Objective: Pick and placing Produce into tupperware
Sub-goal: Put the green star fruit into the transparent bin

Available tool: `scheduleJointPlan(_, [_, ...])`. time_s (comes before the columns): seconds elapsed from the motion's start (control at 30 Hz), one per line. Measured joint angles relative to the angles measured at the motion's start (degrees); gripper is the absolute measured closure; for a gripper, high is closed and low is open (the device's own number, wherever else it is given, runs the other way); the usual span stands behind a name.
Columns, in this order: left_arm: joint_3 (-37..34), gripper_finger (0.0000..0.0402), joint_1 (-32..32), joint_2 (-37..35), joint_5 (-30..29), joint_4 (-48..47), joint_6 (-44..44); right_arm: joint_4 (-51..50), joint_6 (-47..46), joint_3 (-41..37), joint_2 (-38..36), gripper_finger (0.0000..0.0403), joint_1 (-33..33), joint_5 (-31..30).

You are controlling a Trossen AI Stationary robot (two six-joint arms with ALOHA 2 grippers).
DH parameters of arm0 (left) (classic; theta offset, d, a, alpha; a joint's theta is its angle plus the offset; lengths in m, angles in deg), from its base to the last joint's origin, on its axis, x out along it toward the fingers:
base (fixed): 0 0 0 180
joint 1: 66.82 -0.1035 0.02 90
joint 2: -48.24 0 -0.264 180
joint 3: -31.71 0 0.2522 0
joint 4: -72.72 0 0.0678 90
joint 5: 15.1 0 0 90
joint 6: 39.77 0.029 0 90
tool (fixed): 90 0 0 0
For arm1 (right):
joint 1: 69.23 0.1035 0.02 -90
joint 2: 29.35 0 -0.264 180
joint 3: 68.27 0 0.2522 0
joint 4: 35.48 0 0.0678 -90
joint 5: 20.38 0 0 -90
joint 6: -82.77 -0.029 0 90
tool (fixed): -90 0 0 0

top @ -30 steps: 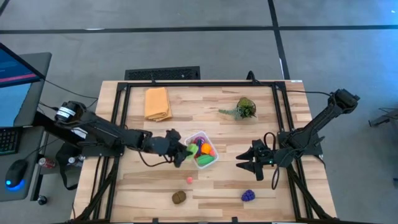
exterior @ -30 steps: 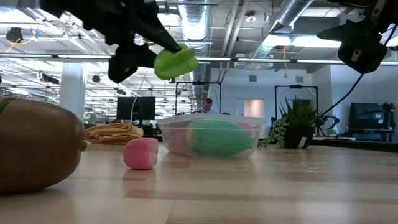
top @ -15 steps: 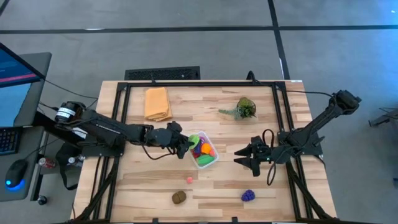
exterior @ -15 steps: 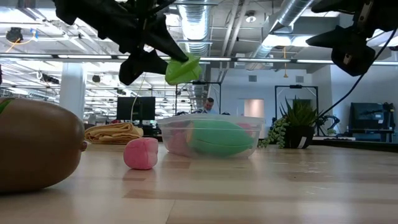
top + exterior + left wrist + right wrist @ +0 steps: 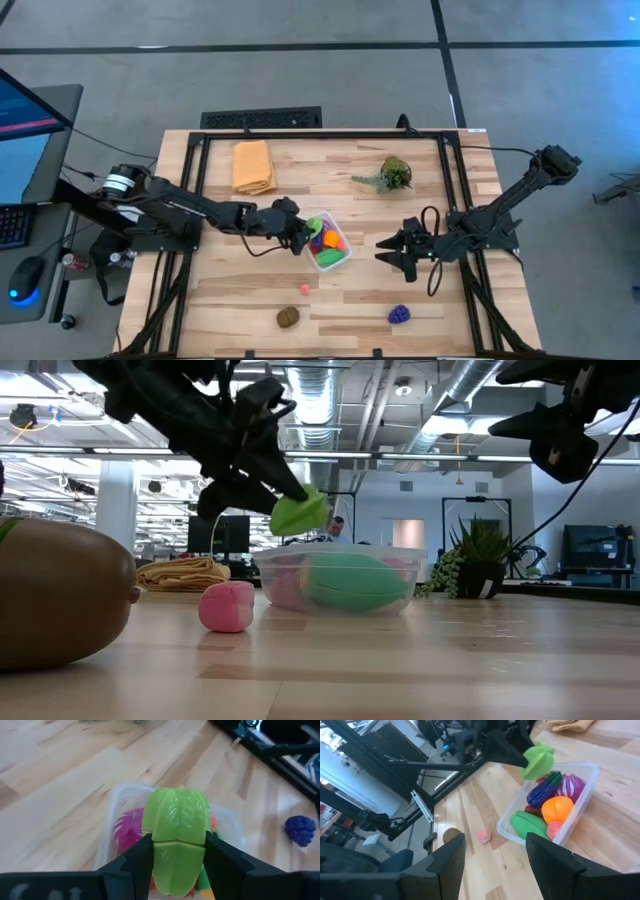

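High view shows the left gripper (image 5: 300,232) at the left edge of the tupperware (image 5: 340,232), which sits mid-table, its fingers clamped on a light-green leafy piece (image 5: 175,840). In the low view that piece (image 5: 299,514) hangs just above the container's rim. To finish well, I judge it should move a little farther right over a free spot inside, sink low, then release, since the box is already crowded. The right gripper (image 5: 384,247) waits, jaws apart and empty, well to the right.
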Motion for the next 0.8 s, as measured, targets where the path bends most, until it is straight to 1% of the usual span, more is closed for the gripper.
scheduleJointPlan(0.23, [-0.1, 0.0257, -1.2, 1.3, 0.2, -1.3, 0.1, 0.0, 0.3, 0.0, 0.0, 0.0171, -0.1, 0.3])
scheduleJointPlan(0.4, [0.0, 0.0257, -2.1, 2.2, 2.5, -1.8, -0.5, -0.8, 0.3, 0.0, 0.0, 0.0171, -0.1, 0.3])
scheduleJointPlan(0.57, [0.0, 0.0256, -2.2, 2.2, 3.3, -0.9, 0.6, -1.1, 0.3, 0.0, 0.0, 0.0171, -0.1, 0.3])
scheduleJointPlan(0.63, [0.0, 0.025, -2.2, 2.1, 4.2, -0.5, 0.7, -1.1, 0.3, 0.0, 0.0, 0.0171, -0.1, 0.3])
scheduleJointPlan(0.8, [0.0, 0.0217, -2.2, 2.1, 4.2, -0.5, 1.4, -1.3, 0.3, 0.0, 0.0, 0.0171, -0.1, 0.3])
